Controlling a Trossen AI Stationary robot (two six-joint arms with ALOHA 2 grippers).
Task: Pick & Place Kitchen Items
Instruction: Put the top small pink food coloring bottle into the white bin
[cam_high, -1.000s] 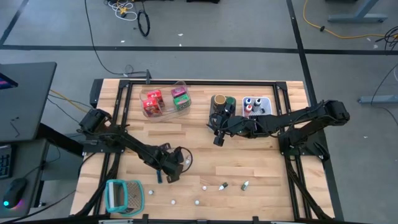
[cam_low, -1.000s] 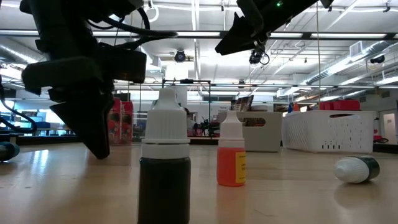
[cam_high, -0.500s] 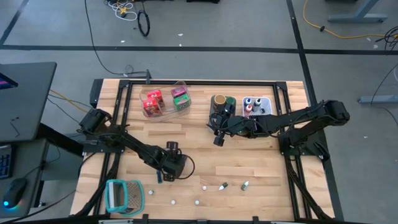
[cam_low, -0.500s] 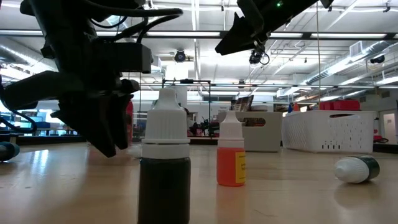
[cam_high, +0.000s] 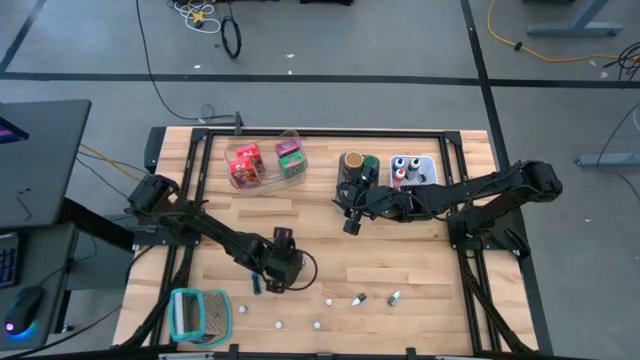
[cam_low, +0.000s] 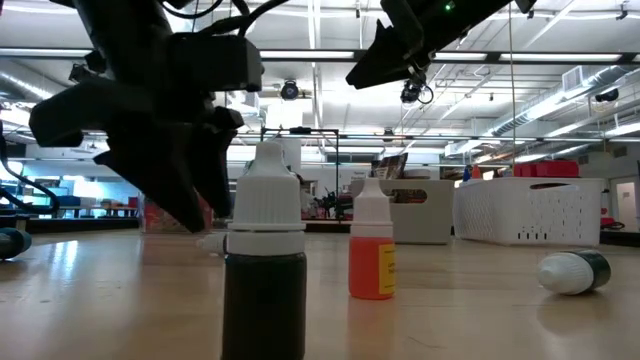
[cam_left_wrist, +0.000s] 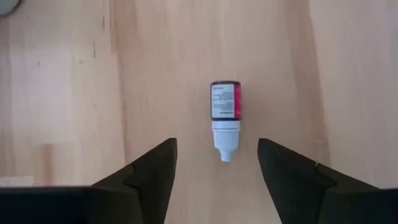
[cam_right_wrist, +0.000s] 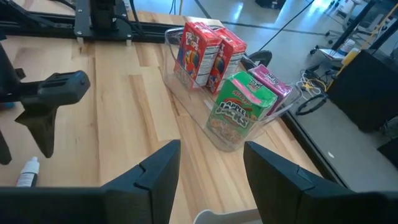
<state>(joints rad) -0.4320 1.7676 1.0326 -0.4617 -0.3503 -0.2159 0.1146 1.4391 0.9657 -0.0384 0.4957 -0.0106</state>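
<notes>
A small dropper bottle (cam_left_wrist: 224, 109) with a pink label lies on its side on the wood, its white tip toward my left gripper (cam_left_wrist: 217, 169). That gripper (cam_high: 262, 282) hangs open just above the bottle, one finger on either side of the tip, touching nothing. The right wrist view shows the same bottle (cam_right_wrist: 26, 172) under the left gripper's fingers. My right gripper (cam_high: 349, 222) waits open in the air at mid-table, nothing between its fingers (cam_right_wrist: 155, 171). Red and green packets (cam_high: 263, 162) stand in a clear bin.
Small bottles (cam_high: 360, 298) (cam_high: 394, 297) lie and stand near the front edge. A teal-and-white holder (cam_high: 198, 314) sits front left. A brown jar (cam_high: 352, 162) and a white bin of bottles (cam_high: 410, 170) stand at the back. Two upright bottles (cam_low: 264, 270) (cam_low: 372, 252) stand close to the low camera.
My left gripper has rolled about its own axis, opened wide and risen a little. The small pink-labelled bottle now lies free on the table between and ahead of its fingers.
</notes>
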